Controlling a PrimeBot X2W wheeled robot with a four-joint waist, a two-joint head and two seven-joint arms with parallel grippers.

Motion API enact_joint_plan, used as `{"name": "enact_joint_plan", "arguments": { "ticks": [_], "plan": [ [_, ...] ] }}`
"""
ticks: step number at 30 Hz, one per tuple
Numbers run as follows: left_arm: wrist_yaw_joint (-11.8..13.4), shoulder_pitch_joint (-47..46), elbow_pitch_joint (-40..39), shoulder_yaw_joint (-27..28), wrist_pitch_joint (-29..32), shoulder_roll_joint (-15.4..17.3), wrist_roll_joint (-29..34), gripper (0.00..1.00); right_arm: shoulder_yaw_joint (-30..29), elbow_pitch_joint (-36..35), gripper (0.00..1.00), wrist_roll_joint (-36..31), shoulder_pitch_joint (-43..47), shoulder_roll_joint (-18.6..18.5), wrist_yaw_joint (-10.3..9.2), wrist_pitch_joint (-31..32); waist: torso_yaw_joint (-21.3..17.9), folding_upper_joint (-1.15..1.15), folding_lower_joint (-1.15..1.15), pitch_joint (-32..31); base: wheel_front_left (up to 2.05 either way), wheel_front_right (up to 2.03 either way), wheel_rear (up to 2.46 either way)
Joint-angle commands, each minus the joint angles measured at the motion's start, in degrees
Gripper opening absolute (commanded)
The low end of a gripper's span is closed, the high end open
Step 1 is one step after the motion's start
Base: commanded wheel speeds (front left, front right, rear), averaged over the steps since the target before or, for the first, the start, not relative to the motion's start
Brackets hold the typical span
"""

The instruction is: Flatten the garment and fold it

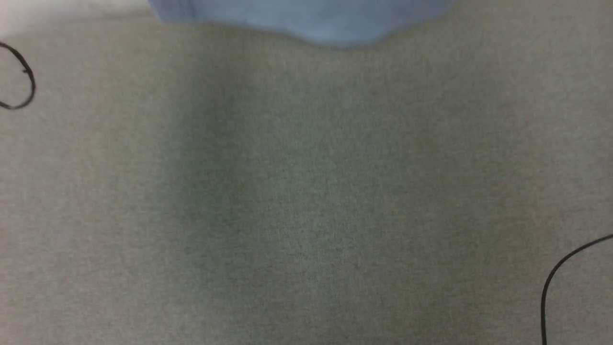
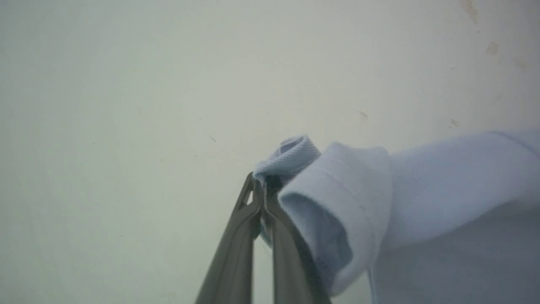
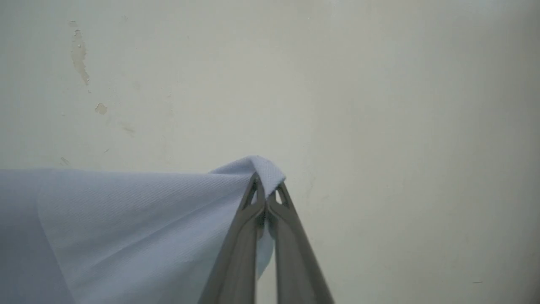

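Observation:
The garment (image 1: pixel 306 19) is light blue soft fabric; its lower edge hangs into the top of the head view above the grey-green cloth surface (image 1: pixel 306 191). In the left wrist view my left gripper (image 2: pixel 262 185) is shut on a rolled corner of the garment (image 2: pixel 422 190), and a hemmed sleeve opening hangs just right of the fingers (image 2: pixel 236 253). In the right wrist view my right gripper (image 3: pixel 265 185) is shut on another edge of the garment (image 3: pixel 126 219), which stretches away to the left. The collar, buttons and logo are hidden.
Behind both grippers stands a pale wall (image 3: pixel 379 105) with a few chipped paint spots (image 3: pixel 79 55). Thin black cables lie on the cloth surface at the left edge (image 1: pixel 26 76) and the lower right corner (image 1: pixel 555 273) of the head view.

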Motion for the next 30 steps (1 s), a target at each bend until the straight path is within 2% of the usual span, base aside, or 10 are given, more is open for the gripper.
{"name": "enact_joint_plan", "arguments": {
  "ticks": [1,8,16,20,24,28,30],
  "plan": [
    [0.41,-1.01,1.44,0.03,-1.04,0.01,0.75,0.00,0.46,0.97,0.00,-0.15,-0.98,0.42,-0.13,-0.90,-1.16,0.00,-0.02,6.52,0.00,0.00,0.00],
    [-0.25,-3.58,8.00,0.08,-5.51,-1.54,0.09,0.00,4.94,5.15,0.00,2.47,-3.29,2.39,-0.13,-4.02,-1.18,0.00,-0.02,9.98,0.00,0.00,0.00],
    [-2.14,1.21,12.99,1.41,-9.93,-3.46,-3.12,0.00,13.17,6.87,0.00,8.66,2.54,4.02,-0.13,-6.06,-0.55,0.00,-0.02,9.61,0.00,0.00,0.00],
    [-4.13,8.03,13.88,2.87,-11.04,-5.11,-6.21,0.00,17.88,4.03,0.00,13.72,9.76,2.88,-0.13,-6.60,0.92,0.00,-0.02,6.18,0.00,0.00,0.00],
    [-4.67,17.59,12.27,4.70,-11.89,-5.18,-8.65,0.00,21.31,-1.89,0.00,18.86,19.40,0.08,-0.13,-7.33,1.62,0.00,-0.02,1.85,0.00,0.00,0.00],
    [-3.85,30.54,6.50,6.79,-12.20,-4.20,-10.47,0.00,22.66,-8.80,0.00,22.87,30.59,-3.38,-0.13,-7.09,1.76,0.00,-0.02,-3.14,0.00,0.00,0.00],
    [-2.61,38.00,2.35,7.25,-12.24,-3.81,-10.73,0.00,22.30,-11.99,0.00,24.10,36.51,-5.14,-0.13,-6.45,1.93,0.00,-0.02,-5.91,0.00,0.00,0.00]
  ]
}}
